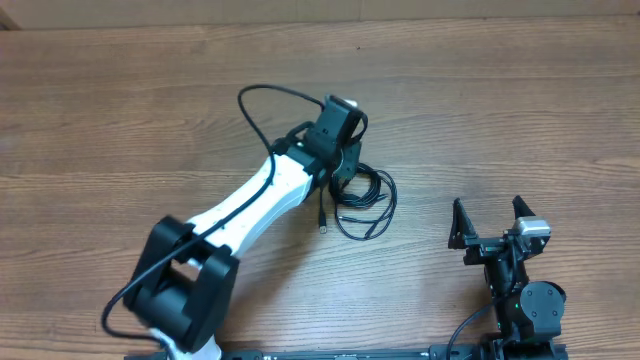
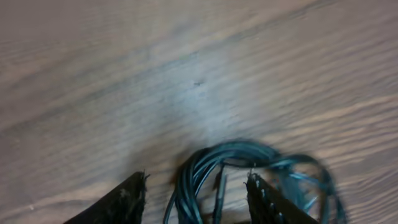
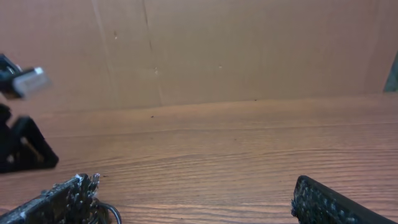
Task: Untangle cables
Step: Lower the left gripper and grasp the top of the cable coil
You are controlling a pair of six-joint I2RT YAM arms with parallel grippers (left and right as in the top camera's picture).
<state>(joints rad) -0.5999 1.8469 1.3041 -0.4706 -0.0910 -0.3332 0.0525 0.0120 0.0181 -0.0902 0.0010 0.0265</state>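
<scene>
The cables (image 1: 366, 200) lie as a loose bundle of thin black loops on the wooden table, with a small plug end (image 1: 322, 224) at the bundle's left. My left gripper (image 1: 343, 172) hangs over the bundle's upper left part. In the left wrist view its open fingers (image 2: 196, 186) straddle several cable strands (image 2: 199, 180); more loops spread to the right (image 2: 298, 180). My right gripper (image 1: 490, 222) is open and empty at the lower right, apart from the bundle. In the right wrist view its fingers (image 3: 196, 199) show only bare table between them.
The left arm's own thick black cable (image 1: 262, 100) arcs above the table at the upper middle. The left arm (image 3: 18, 137) shows at the left edge of the right wrist view. A cardboard wall (image 3: 249, 50) stands at the table's far side.
</scene>
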